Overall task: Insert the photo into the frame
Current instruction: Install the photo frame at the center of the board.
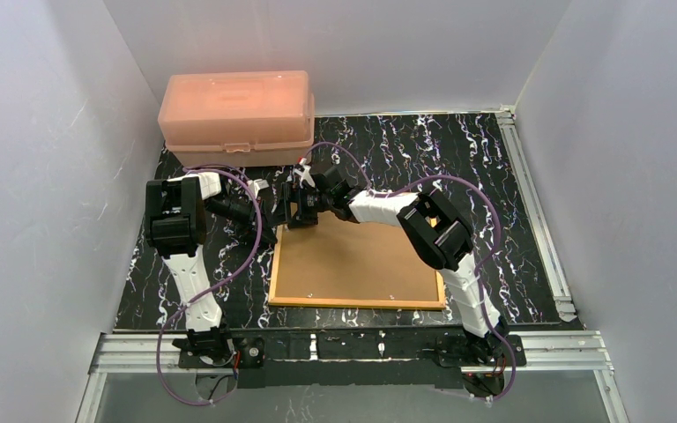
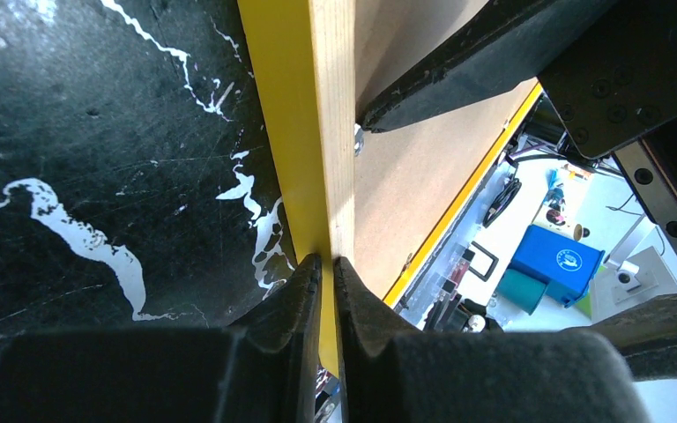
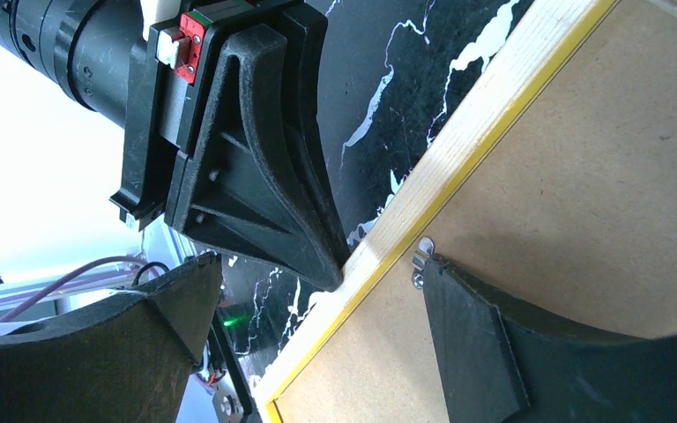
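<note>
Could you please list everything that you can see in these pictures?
frame: one, yellow with wooden edge, lying mid-table.
backing board: one, brown, within the frame.
metal tabs: several, silver, at the board's edges.
box: one, pink, table's far left corner.
table: one, black with white veins.
rails: several, silver, table's near and right edges.
left end effector: one, black, shut on the frame's edge.
right end effector: one, black, open, finger at a tab.
</note>
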Motion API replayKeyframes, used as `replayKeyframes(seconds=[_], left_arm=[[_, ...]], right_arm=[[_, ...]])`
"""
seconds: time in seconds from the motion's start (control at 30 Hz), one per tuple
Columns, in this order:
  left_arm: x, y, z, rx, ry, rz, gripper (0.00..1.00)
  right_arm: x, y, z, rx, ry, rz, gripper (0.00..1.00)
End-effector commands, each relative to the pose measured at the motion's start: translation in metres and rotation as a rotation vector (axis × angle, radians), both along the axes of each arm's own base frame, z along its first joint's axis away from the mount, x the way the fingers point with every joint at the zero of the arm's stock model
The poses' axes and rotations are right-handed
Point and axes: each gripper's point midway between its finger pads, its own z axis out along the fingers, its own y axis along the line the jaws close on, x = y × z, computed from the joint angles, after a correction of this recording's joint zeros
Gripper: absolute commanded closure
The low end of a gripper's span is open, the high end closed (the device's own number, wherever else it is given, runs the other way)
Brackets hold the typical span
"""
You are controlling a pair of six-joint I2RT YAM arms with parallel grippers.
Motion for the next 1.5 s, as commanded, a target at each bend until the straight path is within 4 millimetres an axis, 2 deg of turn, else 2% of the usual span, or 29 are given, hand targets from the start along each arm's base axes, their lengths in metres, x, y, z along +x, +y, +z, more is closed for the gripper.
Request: replayKeyframes(seconds=[0.0,0.77,1.13,1.27,1.33,1.4,1.47], left_arm=[[-0.001,0.003,-0.009,0.041,-0.034,-0.031,0.93],[-0.002,0.004,-0.007,0.048,-0.044,-0.037,0.95],[-0.003,0.004,-0.001,0.047,-0.045,-0.044,0.95],[-0.003,0.005,0.007,0.045,-0.053,-0.049,0.94],[-0.002,0.006,0.017,0.041,-0.065,-0.054,0.94],[-0.002,0.007,0.028,0.033,-0.078,-0.057,0.92],[-0.002,0.01,0.04,0.027,-0.096,-0.06,0.88]], right_arm=[[-0.008,0.009,0.001,0.02,-0.003,0.053,0.08],[-0.022,0.01,-0.003,0.028,-0.001,0.173,0.11],[-0.01,0.017,0.027,0.04,-0.098,0.201,0.1],[0.002,0.006,0.049,-0.031,-0.235,0.179,0.07],[0.005,-0.008,0.06,-0.093,-0.304,0.175,0.07],[-0.001,-0.026,0.07,-0.169,-0.378,0.182,0.08],[-0.022,-0.047,0.069,-0.231,-0.418,0.212,0.08]])
